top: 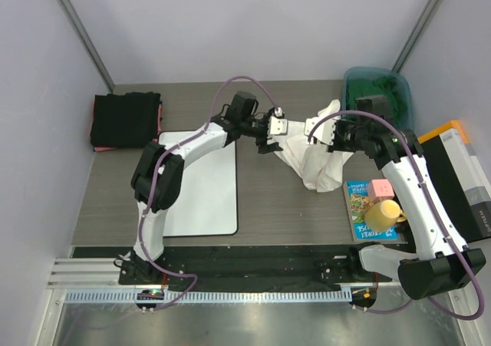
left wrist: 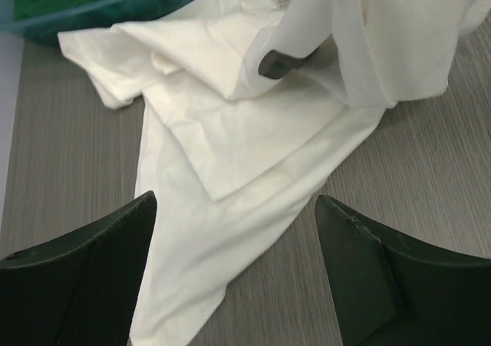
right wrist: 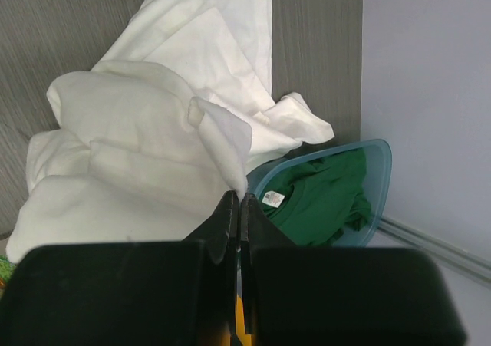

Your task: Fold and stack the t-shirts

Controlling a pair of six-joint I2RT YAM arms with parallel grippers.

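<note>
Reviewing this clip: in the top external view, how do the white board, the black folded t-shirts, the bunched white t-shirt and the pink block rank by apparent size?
1. white board, clearly largest.
2. black folded t-shirts and bunched white t-shirt: too alike to rank; the white one is crumpled and partly lifted.
3. pink block, smallest.

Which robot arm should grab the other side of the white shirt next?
Left, probably. The left gripper hangs open and empty close to the crumpled white cloth t-shirt, while the right gripper is shut on a fold of it.
</note>
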